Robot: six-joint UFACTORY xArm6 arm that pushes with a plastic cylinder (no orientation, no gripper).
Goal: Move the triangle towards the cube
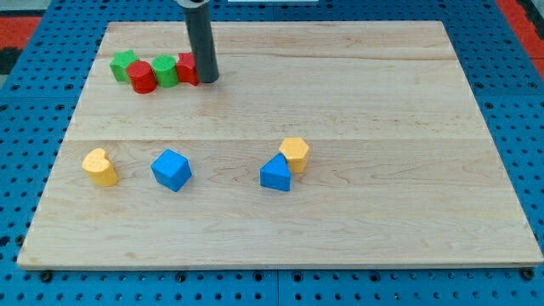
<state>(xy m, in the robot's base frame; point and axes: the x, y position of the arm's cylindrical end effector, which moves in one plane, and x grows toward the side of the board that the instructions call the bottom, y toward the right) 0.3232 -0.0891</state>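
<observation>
A blue triangle block (275, 174) lies near the middle of the wooden board (357, 102), touching a yellow hexagon block (295, 153) at its upper right. A blue cube (172, 169) sits to the triangle's left, well apart from it. My tip (207, 79) rests on the board near the view's top left, far above both blue blocks, right beside a red block (187, 67).
A row of blocks lies at the top left: a green star (124, 64), a red cylinder (142, 76), a green cylinder (165, 71) and the red block. A yellow heart-like block (99, 167) sits at the left.
</observation>
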